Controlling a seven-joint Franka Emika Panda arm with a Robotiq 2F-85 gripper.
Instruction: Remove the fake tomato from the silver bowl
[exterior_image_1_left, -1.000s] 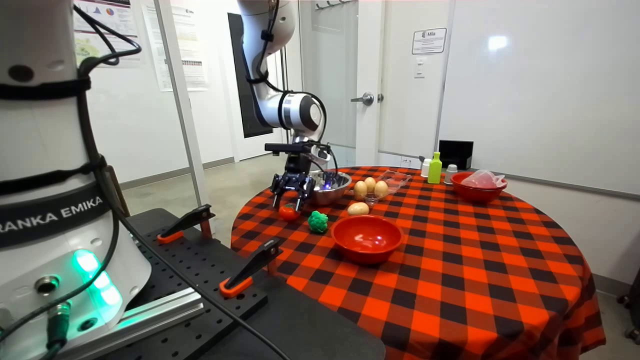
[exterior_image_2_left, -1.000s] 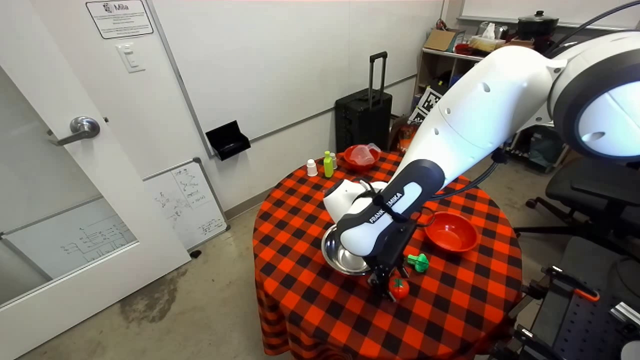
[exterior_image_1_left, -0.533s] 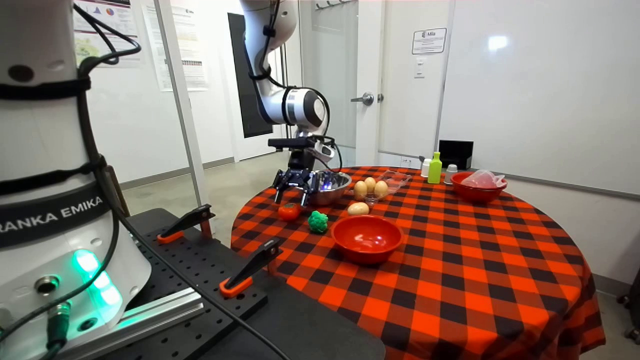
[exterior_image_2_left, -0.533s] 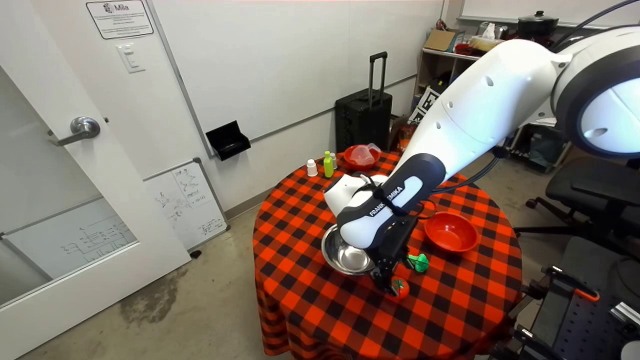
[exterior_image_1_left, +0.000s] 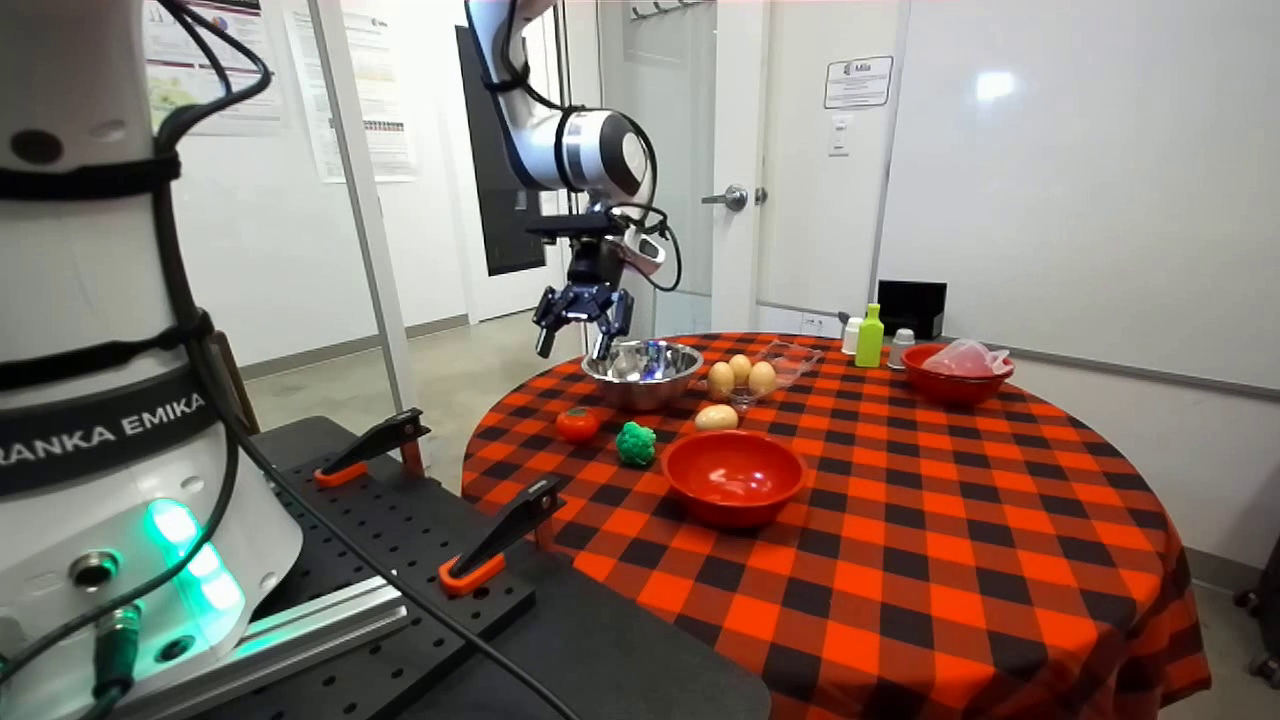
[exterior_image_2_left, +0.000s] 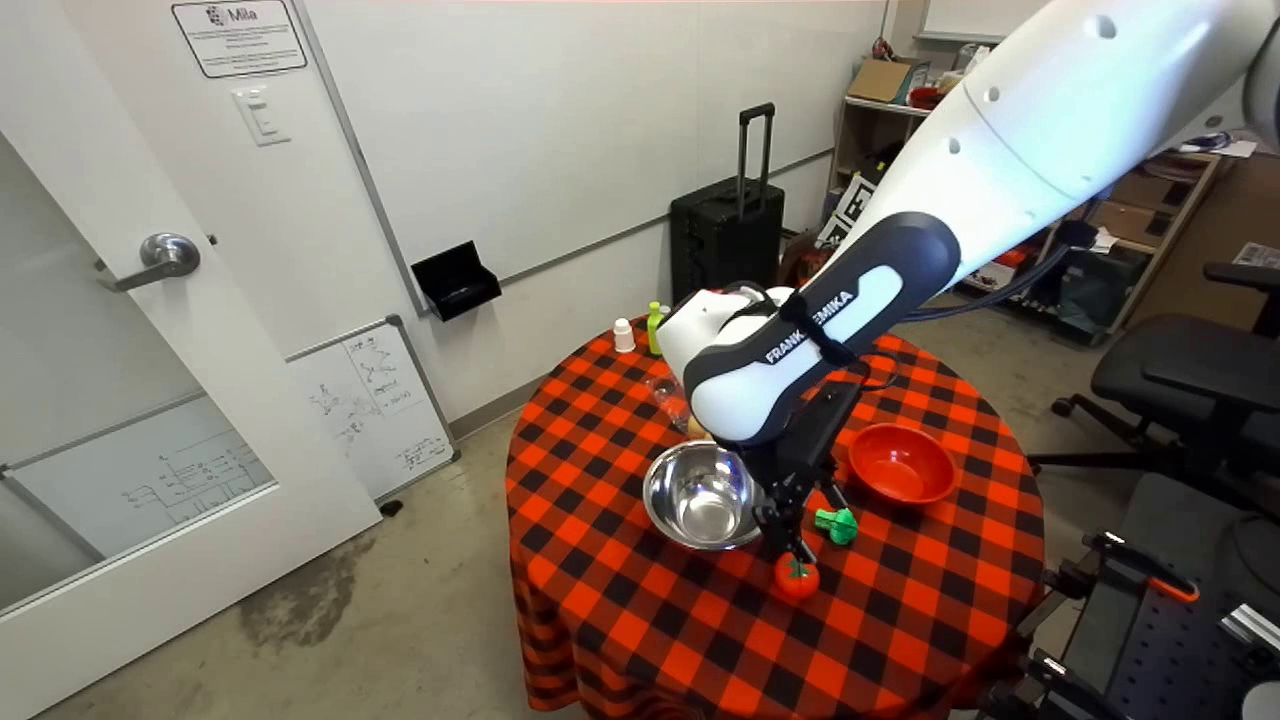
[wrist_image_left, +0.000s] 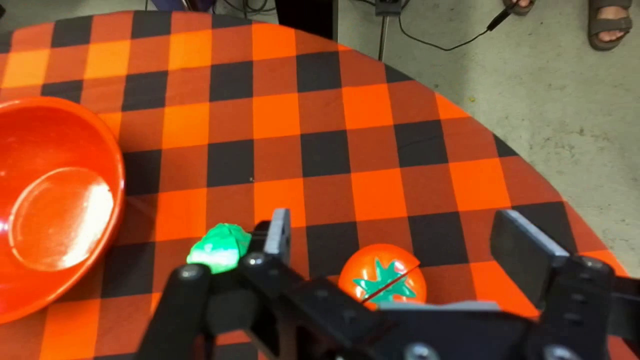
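The fake tomato (exterior_image_1_left: 577, 426), round and red-orange with a green star-shaped top, sits on the checkered tablecloth beside the silver bowl (exterior_image_1_left: 643, 396). The tomato also shows in an exterior view (exterior_image_2_left: 797, 582) and in the wrist view (wrist_image_left: 367, 265), partly covered by the gripper's base. The silver bowl (exterior_image_2_left: 672, 505) shows bare shiny metal inside, its right edge hidden by the arm; it is out of the wrist view. My gripper (exterior_image_1_left: 574, 345) is open and empty, well above the tomato. In the wrist view its fingers (wrist_image_left: 400, 242) are wide apart with the tomato below and between them.
A green broccoli-like toy (exterior_image_1_left: 636, 444) lies close to the tomato. A red bowl (exterior_image_1_left: 735, 495) stands nearby. A beige egg (exterior_image_1_left: 716, 418) and several more eggs (exterior_image_1_left: 740, 376) lie beside the silver bowl. A second red bowl (exterior_image_1_left: 957, 388) and a green bottle (exterior_image_1_left: 870, 338) stand farther back.
My gripper has risen from around the tomato to well above it, staying open. The tomato stays on the tablecloth and the bowls have not moved.
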